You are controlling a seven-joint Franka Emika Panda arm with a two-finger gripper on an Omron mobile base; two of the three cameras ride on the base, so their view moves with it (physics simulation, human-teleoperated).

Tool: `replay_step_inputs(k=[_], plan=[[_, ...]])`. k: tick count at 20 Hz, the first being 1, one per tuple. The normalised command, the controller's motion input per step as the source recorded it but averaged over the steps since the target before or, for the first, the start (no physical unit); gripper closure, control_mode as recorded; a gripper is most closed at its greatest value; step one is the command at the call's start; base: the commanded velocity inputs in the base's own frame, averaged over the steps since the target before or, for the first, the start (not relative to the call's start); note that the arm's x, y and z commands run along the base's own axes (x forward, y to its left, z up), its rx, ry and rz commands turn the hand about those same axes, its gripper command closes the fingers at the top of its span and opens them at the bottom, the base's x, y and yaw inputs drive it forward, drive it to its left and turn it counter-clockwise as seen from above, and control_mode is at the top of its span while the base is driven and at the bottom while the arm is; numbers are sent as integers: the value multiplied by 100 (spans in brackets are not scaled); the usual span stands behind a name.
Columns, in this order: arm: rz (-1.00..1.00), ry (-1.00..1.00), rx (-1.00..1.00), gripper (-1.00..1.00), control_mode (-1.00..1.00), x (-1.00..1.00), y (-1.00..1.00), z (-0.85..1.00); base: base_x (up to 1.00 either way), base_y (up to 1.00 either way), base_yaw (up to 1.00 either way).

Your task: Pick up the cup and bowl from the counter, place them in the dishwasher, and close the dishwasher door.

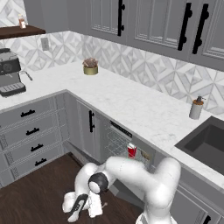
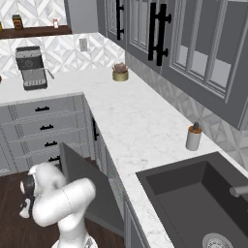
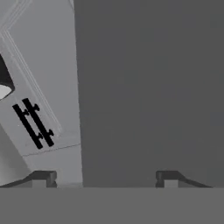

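Note:
The red cup [image 1: 131, 151] stands in the wire rack of the dishwasher [image 1: 117, 141] under the counter [image 1: 131, 105]. A tan shape beside it looks like the bowl [image 1: 145, 155]. The dishwasher door [image 1: 83, 154] hangs partly open, tilted up from its hinge; in the right base view it shows as a slanted grey panel [image 2: 89, 186]. My gripper [image 1: 75, 212] is low near the floor in front of the door's edge, also seen at the left of the right base view [image 2: 24, 206]. In the hand view the gripper [image 3: 105, 178] faces the door panel [image 3: 148, 87] with its fingertips [image 3: 43, 177] wide apart, open and holding nothing.
Grey drawers with black handles [image 1: 33, 131] stand left of the dishwasher. On the counter are a coffee machine [image 1: 9, 72], a gold plant pot [image 1: 90, 67] and a soap dispenser [image 1: 196, 108]. A dark sink [image 1: 208, 142] lies at the right. Dark wood floor surrounds the arm.

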Motion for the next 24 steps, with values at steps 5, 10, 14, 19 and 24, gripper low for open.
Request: replay_step_inputs(k=[5,10,14,19,24], plan=[[0,26,-2,-100,-100,100,-100,-3,0,0,0],[0,23,0,-100,-100,100,-100,36,0,0,0],[1,23,0,-100,-100,100,-100,29,0,0,0],[6,28,0,-100,-100,100,-100,7,0,0,0],[7,33,0,-100,-100,100,-100,0,0,0,0]])
